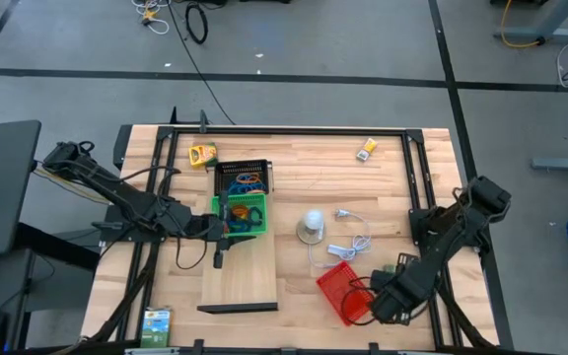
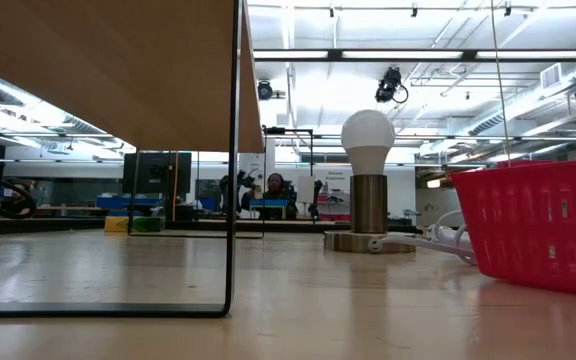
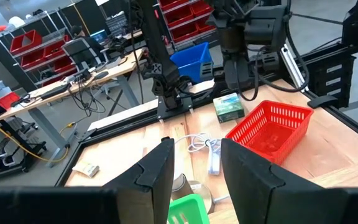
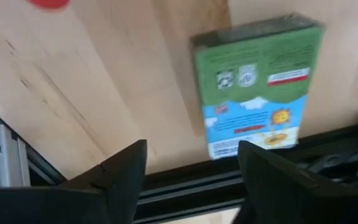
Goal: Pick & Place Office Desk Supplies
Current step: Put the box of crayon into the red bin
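High view, from the desk's left side rightward: a green card box (image 1: 156,323) lies at the near left corner, and a yellow card box (image 1: 201,154) sits near the far edge. The left pincer (image 1: 227,226) hangs over the green mesh tray (image 1: 242,216), which stands on the pale wooden board (image 1: 240,271) just nearer than the black mesh tray (image 1: 242,177); both trays hold coloured loop clips (image 1: 248,181). In the left wrist view its fingers (image 3: 160,171) stand partly apart with nothing between them. Mid-desk stands a bulb lamp (image 1: 311,226) with its white cable (image 1: 351,242). A small yellow packet (image 1: 366,149) lies near the far right corner. Near the front edge sits the red mesh tray (image 1: 344,291), with the right pincer (image 1: 383,301) just beside it. In the right wrist view that pincer's fingers (image 4: 124,172) are spread wide and hold nothing, over a green and blue card box (image 4: 258,84) lying flat on the desk (image 4: 92,81) by its black frame rail.
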Tool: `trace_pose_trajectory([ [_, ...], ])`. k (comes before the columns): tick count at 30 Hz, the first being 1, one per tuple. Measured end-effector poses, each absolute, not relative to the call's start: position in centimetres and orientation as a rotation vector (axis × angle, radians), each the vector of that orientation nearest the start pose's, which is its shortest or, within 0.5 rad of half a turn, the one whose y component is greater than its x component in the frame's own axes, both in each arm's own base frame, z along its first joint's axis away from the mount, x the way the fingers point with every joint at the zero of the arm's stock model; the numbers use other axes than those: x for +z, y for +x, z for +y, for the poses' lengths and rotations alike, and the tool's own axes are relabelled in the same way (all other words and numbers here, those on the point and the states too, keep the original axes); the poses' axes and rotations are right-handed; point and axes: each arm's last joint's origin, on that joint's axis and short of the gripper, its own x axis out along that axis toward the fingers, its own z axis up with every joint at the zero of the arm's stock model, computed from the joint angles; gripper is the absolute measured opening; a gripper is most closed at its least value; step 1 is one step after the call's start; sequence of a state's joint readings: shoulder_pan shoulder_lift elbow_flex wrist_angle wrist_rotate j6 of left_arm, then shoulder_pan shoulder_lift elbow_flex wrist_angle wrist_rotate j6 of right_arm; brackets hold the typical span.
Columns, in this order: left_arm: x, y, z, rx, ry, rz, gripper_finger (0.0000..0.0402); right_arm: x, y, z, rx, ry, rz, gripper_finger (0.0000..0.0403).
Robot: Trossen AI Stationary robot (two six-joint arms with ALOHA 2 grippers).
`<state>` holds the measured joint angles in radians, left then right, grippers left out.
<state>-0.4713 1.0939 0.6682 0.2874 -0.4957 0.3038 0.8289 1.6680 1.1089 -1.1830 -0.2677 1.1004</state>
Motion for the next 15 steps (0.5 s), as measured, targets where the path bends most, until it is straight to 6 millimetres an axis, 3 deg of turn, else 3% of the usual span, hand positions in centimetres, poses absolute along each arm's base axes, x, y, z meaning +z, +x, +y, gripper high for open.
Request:
trace_pose_trajectory([
  [5,27.9,21.9,-9.6,0.005,0.369,0.125,0.0140,18.8,16.6,20.8,-0.273,0.226,1.854,0.0209],
  [8,27.9,21.9,-9.6,0.006,0.369,0.125,0.0140,18.8,16.5,20.8,-0.325,0.212,1.809,0.0147],
  [12,27.9,21.9,-9.6,0.006,0.368,0.125,0.0140,18.7,16.5,20.6,-0.371,0.210,1.787,0.0032],
  [15,27.9,21.9,-9.6,0.006,0.368,0.125,0.0140,18.0,16.3,20.4,-0.387,0.227,1.782,0.0013],
])
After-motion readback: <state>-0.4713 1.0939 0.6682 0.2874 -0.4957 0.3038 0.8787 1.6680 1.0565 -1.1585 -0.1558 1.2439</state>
